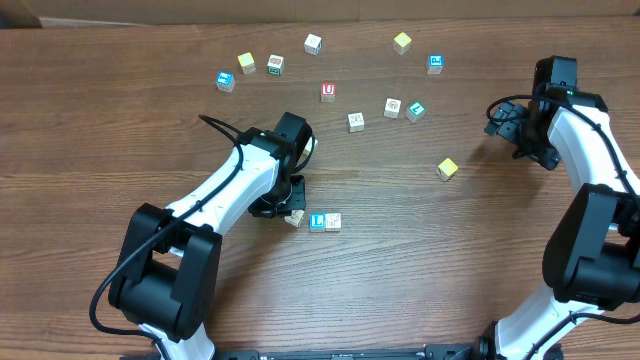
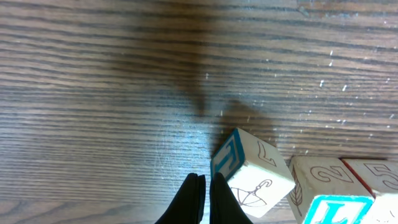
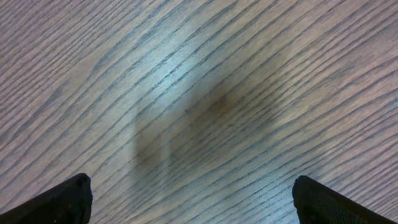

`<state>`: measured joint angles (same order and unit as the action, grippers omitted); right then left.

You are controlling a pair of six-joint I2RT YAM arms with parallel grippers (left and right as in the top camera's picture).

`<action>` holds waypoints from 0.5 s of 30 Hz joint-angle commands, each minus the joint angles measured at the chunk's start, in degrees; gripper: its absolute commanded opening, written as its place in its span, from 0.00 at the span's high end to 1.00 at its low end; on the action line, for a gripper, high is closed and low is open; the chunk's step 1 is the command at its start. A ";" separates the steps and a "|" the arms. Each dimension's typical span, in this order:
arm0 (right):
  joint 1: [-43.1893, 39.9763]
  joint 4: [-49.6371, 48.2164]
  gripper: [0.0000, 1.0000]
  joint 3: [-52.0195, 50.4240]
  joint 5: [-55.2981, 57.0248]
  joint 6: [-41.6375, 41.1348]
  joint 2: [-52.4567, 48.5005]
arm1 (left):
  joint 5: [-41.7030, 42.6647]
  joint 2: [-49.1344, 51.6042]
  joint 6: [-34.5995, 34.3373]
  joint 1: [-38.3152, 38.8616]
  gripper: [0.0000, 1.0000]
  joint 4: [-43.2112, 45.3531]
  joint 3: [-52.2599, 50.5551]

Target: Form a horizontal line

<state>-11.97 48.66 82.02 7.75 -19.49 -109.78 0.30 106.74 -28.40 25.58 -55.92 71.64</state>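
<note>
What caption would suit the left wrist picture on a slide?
Shut left gripper beside a skewed umbrella cube at the end of the row.

Open wood front-centre, clutter up top

Table front-centre is bare, easy pass. Cube row sits right at the left gripper, whose pinched-shut fingers are just beside the tilted end cube (touching? can't tell), so no room that side; left arm blocks the approach from the left too. Lone yellow cube stands right-middle. Loose cubes dot the far strip w/ gaps btw them. Under the wide-open right gripper just bare wood.
</note>
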 commanded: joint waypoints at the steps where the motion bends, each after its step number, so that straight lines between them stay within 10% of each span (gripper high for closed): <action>1: -0.04 -0.22 0.00 1.20 0.33 0.07 1.22 | 1.42 0.50 -0.37 0.48 0.96 -0.22 -0.24; 15: -0.04 -0.22 0.00 1.20 0.33 0.07 1.22 | 3.17 0.50 -0.52 0.50 0.96 -0.24 -0.24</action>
<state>-11.97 48.64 82.02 7.75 -19.49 -109.78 2.15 106.74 -28.40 25.80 -55.99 71.64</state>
